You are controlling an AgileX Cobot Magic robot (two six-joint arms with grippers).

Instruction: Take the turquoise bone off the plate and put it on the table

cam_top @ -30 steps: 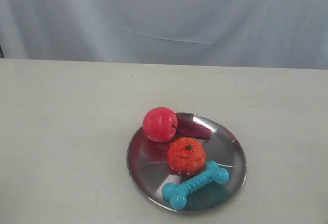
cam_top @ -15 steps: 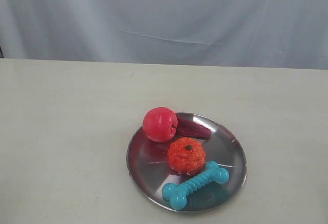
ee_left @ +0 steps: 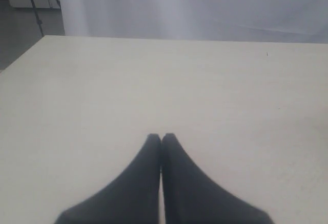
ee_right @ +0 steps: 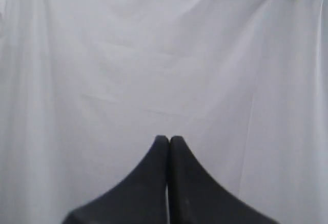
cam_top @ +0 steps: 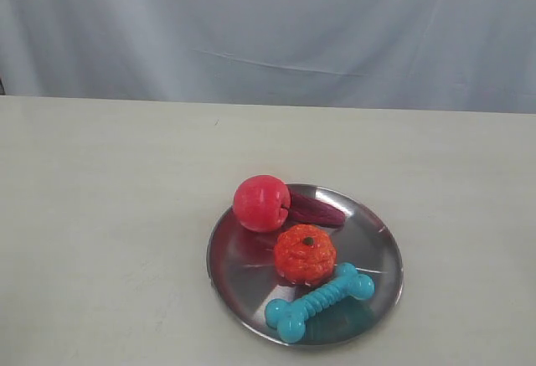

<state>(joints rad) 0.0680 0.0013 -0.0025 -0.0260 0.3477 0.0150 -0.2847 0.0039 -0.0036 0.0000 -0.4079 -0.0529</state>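
Note:
The turquoise bone (cam_top: 319, 300) lies at the near edge of the round steel plate (cam_top: 375, 232), slanting from lower left to upper right in the exterior view. The plate rests on the cream table (cam_top: 109, 215). Neither arm shows in the exterior view. My left gripper (ee_left: 161, 137) is shut with nothing in it, over bare tabletop (ee_left: 154, 80). My right gripper (ee_right: 168, 139) is shut and empty, facing only a white curtain (ee_right: 154, 55). Neither wrist view shows the bone or the plate.
On the plate with the bone sit a red apple-like ball (cam_top: 261, 203), an orange knobbly ball (cam_top: 305, 253) touching the bone's shaft, and a dark red oblong piece (cam_top: 316, 209). A white curtain (cam_top: 268, 31) hangs behind the table's far edge.

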